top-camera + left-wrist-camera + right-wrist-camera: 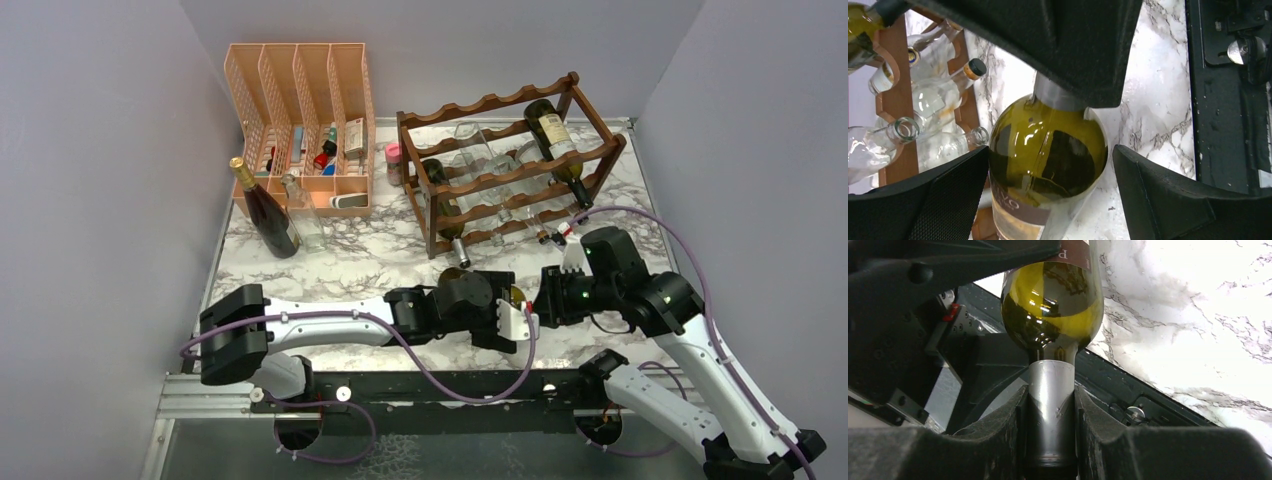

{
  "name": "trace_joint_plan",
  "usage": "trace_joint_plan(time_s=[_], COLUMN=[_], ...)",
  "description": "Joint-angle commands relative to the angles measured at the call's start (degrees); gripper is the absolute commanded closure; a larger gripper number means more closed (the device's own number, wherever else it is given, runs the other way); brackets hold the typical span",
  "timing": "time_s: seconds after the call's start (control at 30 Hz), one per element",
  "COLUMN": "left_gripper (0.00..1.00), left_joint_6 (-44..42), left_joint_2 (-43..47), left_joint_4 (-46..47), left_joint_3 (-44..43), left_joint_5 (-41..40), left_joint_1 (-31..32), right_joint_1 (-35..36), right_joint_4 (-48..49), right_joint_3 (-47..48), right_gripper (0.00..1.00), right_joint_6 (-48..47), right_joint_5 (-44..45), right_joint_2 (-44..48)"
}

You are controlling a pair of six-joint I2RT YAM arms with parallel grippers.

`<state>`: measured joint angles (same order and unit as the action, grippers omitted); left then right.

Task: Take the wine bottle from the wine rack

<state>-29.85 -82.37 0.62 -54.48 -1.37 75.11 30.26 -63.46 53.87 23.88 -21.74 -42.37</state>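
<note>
Olive-green glass fills both of my wrist views. The wine bottle [1048,150] is off the wine rack [490,100] and sits over the marble table [350,260], close to its near edge, between my two grippers. I cannot tell whether it touches the marble.

My right gripper [1051,392] is clamped on the bottle's neck, with both pads pressed against the grey foil capsule and no gap on either side. My left gripper [1050,155] is spread wide around the shoulder of the same bottle. One finger [948,195] is at the glass or just touching it. The other [1158,195] stands clear, with marble showing in between. A brown label band with pale lettering wraps the body just past my left fingers.

From above, the bottle is almost hidden where my two wrists meet in front of the rack.

The rack stands at the back right of the table, apart from the held bottle. It carries a dark bottle with a pale label [555,135] on its top tier and several clear bottles on the lower rails, their necks pointing toward me. To its left is a peach mesh organizer [300,100]. In front of that, a dark bottle with a gold top [265,210] stands upright, with a clear bottle [305,215] just beside it
</note>
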Motion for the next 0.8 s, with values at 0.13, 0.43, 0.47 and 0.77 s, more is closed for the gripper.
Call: trace_joint_plan(time_s=[0.13, 0.43, 0.47, 0.77], left_gripper=[0.09, 0.45, 0.47, 0.58], left_joint_6=[-3.30, -2.04, -1.46, 5.62], left_joint_2=[-3.36, -0.36, 0.87, 12.59], left_joint_4=[4.23, 7.51, 8.73, 13.11], left_joint_3=[-2.78, -0.47, 0.76, 10.93], left_joint_5=[-4.03, -8.07, -8.44, -16.54], left_joint_1=[2.05, 2.14, 2.14, 2.02], right_joint_1=[0.06, 0.06, 0.06, 0.06], right_joint_4=[3.55, 3.36, 3.57, 8.67], right_joint_3=[4.33, 5.63, 6.27, 18.37], right_gripper=[0.99, 0.70, 0.57, 0.06], right_joint_6=[-2.58, -3.66, -3.62, -3.16], right_joint_5=[-3.56, -1.77, -0.88, 13.08], right_joint_2=[0.30, -0.03, -0.07, -1.90])
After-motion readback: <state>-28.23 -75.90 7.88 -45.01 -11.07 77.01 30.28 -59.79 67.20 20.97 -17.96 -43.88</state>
